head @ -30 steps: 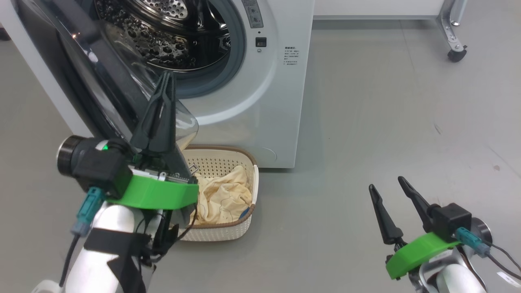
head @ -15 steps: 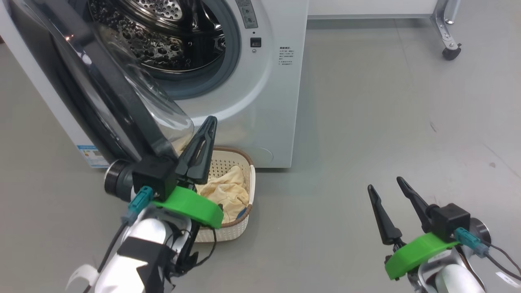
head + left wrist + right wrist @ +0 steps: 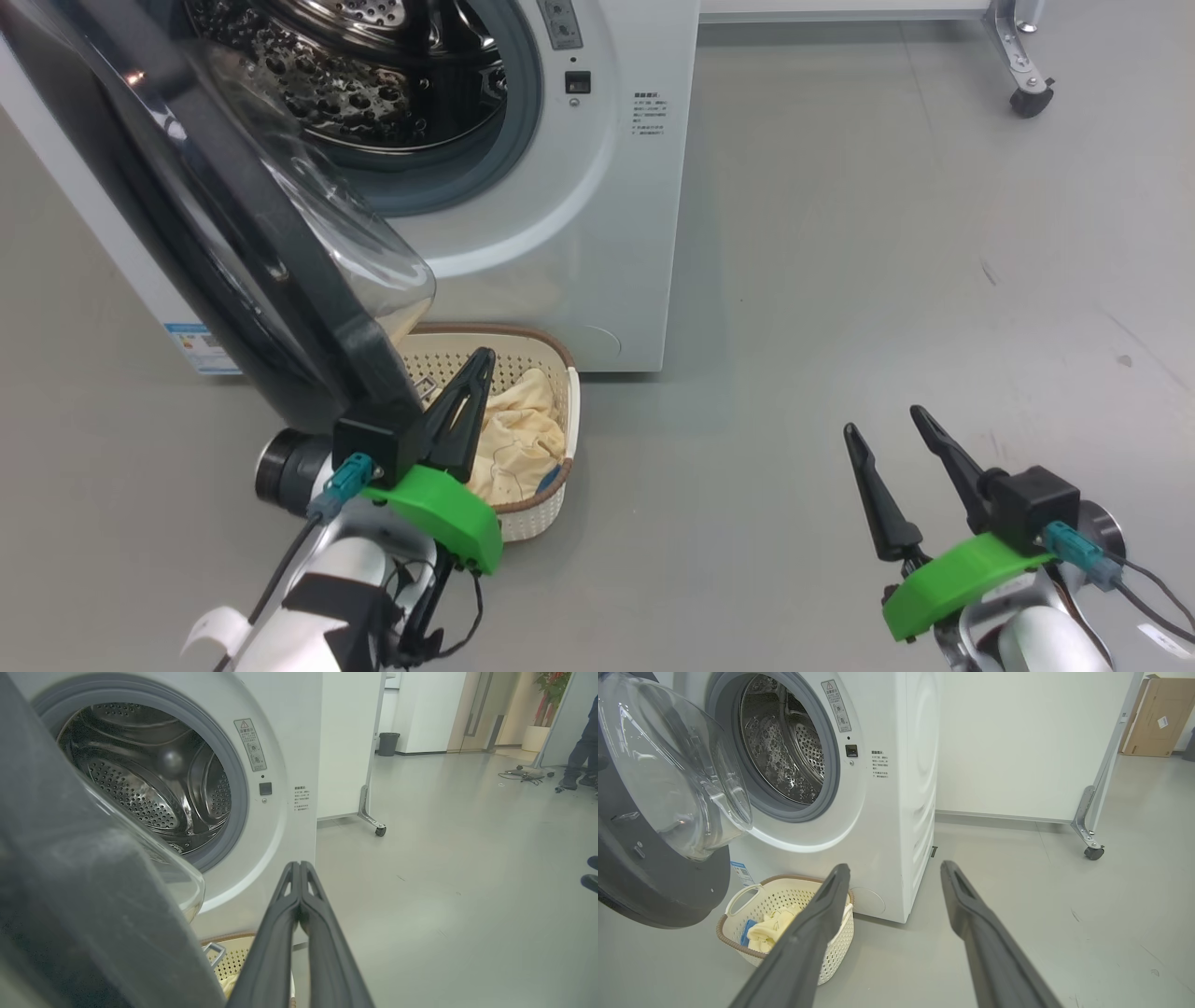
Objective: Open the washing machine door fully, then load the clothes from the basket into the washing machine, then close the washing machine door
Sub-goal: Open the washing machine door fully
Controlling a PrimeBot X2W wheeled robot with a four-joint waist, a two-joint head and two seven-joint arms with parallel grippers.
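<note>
On a bare grey floor in a pale-walled room, the clothes lie heaped in cream-yellow folds inside the basket, which sits on the ground just in front of the washing machine, close to its lower front panel. Above the basket's left side hangs the bottom edge of the washing machine door. The door is swung out to the robot's left, its glass bowl bulging toward the empty steel drum. By the look of it the door is open wide enough to leave the mouth clear, though it overhangs part of the basket. The basket's long axis runs roughly left to right, though door and arm cover its left end. The left gripper, fingers pressed together and holding nothing, hovers just beside the door's lower rim, over the basket's near-left edge. It points up and away across the fabric toward the machine. The heap lies below those tips and nearer the robot, slightly to their right. The right gripper stands well apart to the right over bare floor, fingers spread and empty. Its wrist view shows the clothes low and to its left. The left arm is plainly the nearer for a first pick, though it would need to part its fingers and dip past the door's edge.
</note>
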